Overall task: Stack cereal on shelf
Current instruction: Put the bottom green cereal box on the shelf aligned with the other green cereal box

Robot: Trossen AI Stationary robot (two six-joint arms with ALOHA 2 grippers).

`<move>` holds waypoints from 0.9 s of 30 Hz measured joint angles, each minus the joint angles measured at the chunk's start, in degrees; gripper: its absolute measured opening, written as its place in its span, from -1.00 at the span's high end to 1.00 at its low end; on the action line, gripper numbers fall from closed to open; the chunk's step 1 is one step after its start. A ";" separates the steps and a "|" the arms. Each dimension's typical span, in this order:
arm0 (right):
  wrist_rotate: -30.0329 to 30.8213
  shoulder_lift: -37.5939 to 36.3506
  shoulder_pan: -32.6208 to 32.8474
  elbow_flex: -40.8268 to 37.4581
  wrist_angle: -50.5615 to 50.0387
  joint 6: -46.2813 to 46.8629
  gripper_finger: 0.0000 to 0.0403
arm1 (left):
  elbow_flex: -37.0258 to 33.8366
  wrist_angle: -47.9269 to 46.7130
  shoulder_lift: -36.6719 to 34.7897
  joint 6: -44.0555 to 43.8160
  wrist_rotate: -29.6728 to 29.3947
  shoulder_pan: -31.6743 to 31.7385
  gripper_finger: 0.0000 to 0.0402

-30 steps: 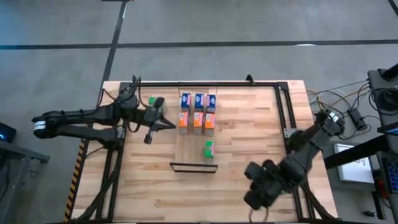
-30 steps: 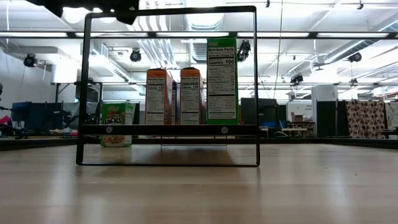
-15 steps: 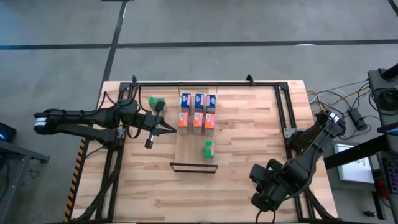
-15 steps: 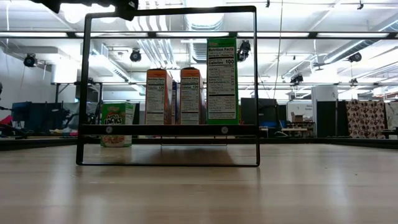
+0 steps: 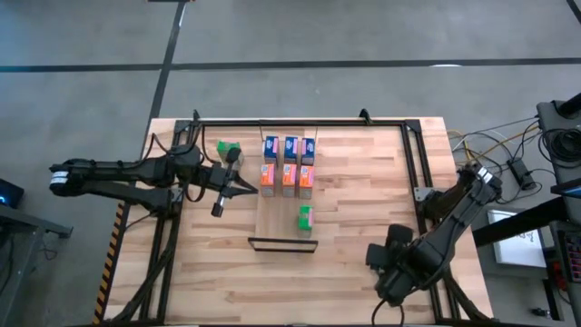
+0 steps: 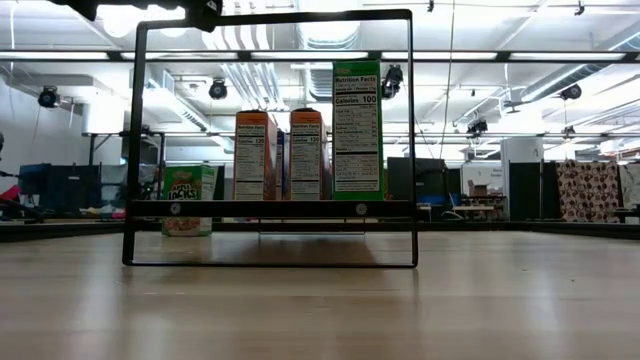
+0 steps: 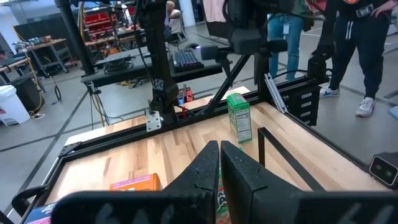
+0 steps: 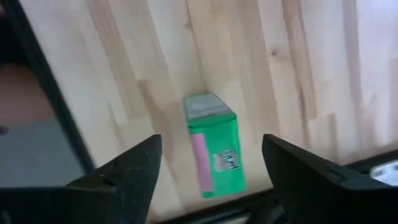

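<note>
The shelf (image 5: 281,213), a light wood panel with a dark lip (image 5: 281,243), lies mid-table. On it stand three blue cereal boxes (image 5: 290,147), three orange ones (image 5: 288,178) and a green one (image 5: 305,218). Another green box (image 5: 227,148) stands on the table at the far left. My left gripper (image 5: 247,186) is shut and hovers left of the shelf, pointing toward it. My right gripper (image 8: 211,142) is open at the near right (image 5: 397,272), pointing down. Its fingers stand above and to either side of a third green box (image 8: 214,155), upright on the planks.
A black metal rail frame (image 5: 300,123) runs along the table's far and right edges, and one rail (image 8: 43,93) passes close to the green box under my right gripper. Cables (image 5: 508,154) lie off the right edge. People (image 7: 367,37) stand beyond the table.
My right gripper has shifted a little toward the table's right edge and its wrist has rolled. The boxes on the shelf stand as before.
</note>
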 joint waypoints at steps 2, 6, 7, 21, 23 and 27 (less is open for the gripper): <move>0.00 1.05 0.02 0.00 -1.26 -3.14 -0.38 | 0.00 0.10 0.00 -0.13 -0.02 0.00 1.00; 0.14 3.06 0.04 -0.12 -3.98 -5.62 -0.40 | 0.00 0.06 0.00 -0.61 -0.02 0.00 1.00; 0.19 3.30 0.04 -0.33 -4.41 -5.92 -0.40 | 0.00 0.07 0.00 -0.61 -0.02 0.00 1.00; -0.03 3.28 1.10 -2.11 -2.27 -4.49 -0.40 | -0.03 0.93 2.58 -0.85 -0.02 0.00 1.00; 0.00 3.16 1.53 -2.98 -1.71 -4.49 -0.39 | 0.09 1.75 3.63 -0.87 -0.02 0.00 1.00; -0.01 2.34 2.47 -6.07 0.72 -4.49 -0.35 | 0.42 2.87 5.03 -1.08 -0.02 0.00 1.00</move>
